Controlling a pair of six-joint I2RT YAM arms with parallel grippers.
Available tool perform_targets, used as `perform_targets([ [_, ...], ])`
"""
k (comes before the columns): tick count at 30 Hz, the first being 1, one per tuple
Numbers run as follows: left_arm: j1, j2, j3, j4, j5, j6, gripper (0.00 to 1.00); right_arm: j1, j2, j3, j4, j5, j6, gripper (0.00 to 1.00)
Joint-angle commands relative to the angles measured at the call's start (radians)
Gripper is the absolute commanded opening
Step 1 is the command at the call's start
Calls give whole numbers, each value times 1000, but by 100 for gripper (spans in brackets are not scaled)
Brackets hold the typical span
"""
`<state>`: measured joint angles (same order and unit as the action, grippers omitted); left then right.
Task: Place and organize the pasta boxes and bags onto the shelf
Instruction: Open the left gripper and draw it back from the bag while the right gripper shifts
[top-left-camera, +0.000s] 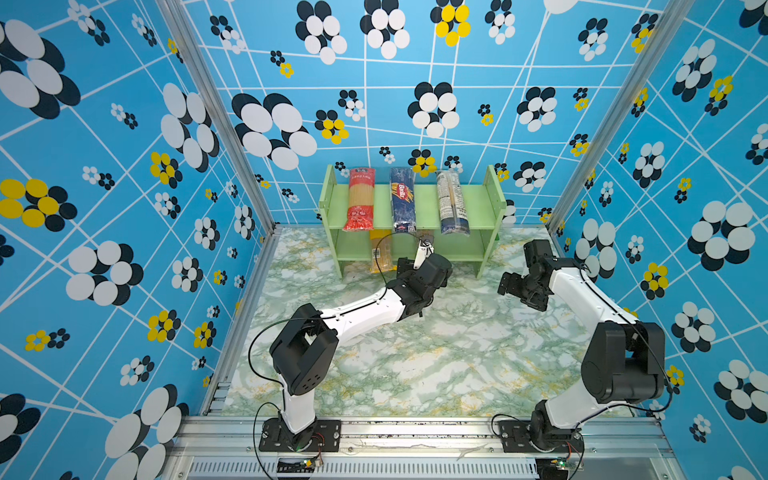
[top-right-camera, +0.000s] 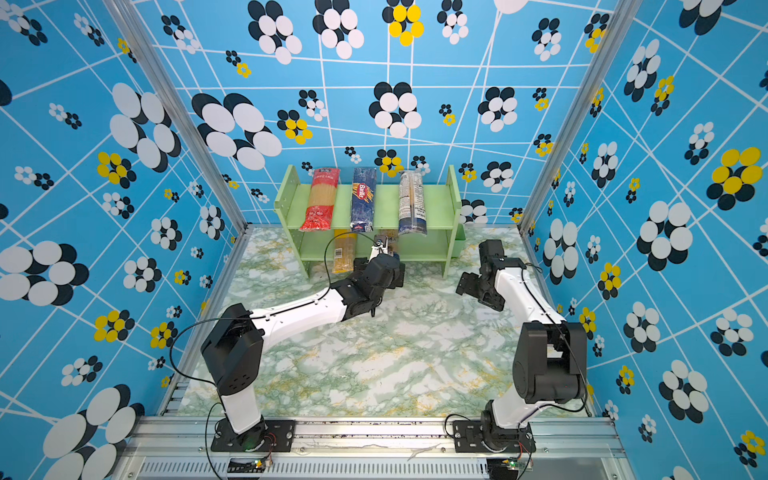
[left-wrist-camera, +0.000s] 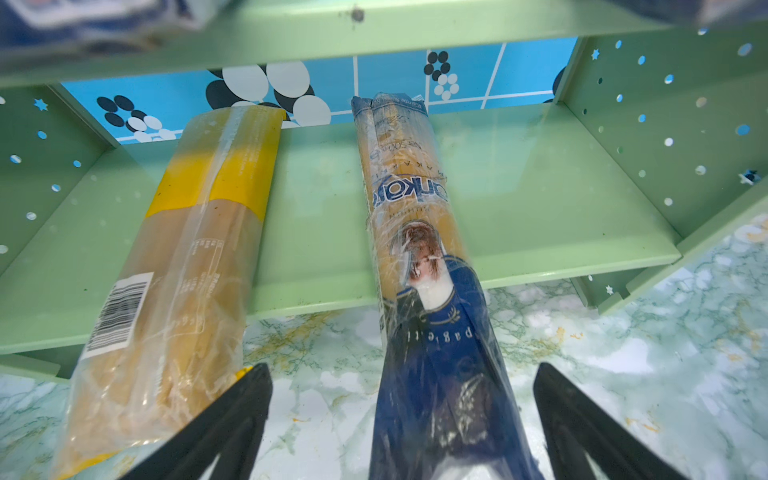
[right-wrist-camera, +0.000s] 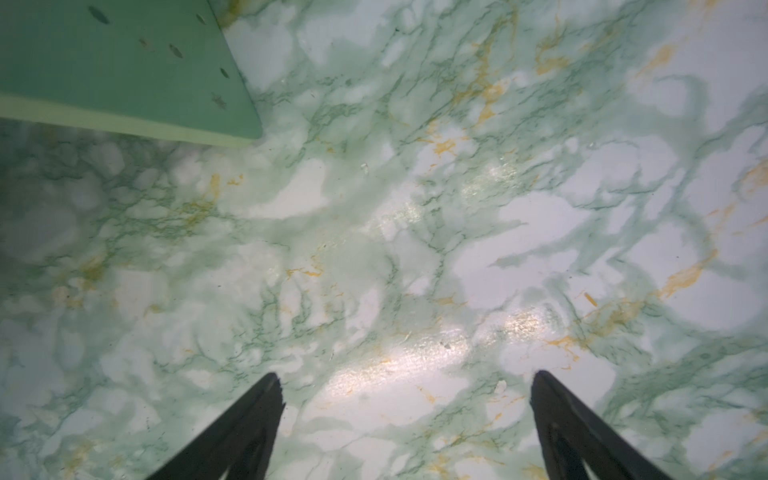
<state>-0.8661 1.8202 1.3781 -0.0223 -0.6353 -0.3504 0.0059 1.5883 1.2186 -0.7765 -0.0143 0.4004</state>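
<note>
Five packs lie on the shelf (top-left-camera: 426, 203); my left gripper (left-wrist-camera: 401, 368) stands wide open astride the blue-ended bag (left-wrist-camera: 415, 232) on the lower tier, mid-frame, holding nothing, so next I should close on it.

Pale green shelf (top-left-camera: 426, 208), green-and-white marbled tabletop (top-left-camera: 436, 353)

Both top views looked down from high up front, sharing table (top-left-camera: 415, 365) and shelf (top-left-camera: 424, 203); left wrist cam faced the shelf close-up, right wrist the table.
</note>
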Motion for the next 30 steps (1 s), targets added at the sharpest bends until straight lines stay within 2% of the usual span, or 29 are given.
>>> perform_targets([
  [1,-8,-88,-62,-21,49,-13,99,-6,-50,-18,-3,-60,11,95],
  [12,-2,-257,-239,-15,180,7,99,-6,-134,-64,10,-119,-47,95],
  [20,15,-346,-377,-41,171,56,99,-6,-194,-90,55,-154,-114,95],
  [30,42,-503,-518,-43,174,133,99,-6,-211,-105,78,-138,-169,96],
])
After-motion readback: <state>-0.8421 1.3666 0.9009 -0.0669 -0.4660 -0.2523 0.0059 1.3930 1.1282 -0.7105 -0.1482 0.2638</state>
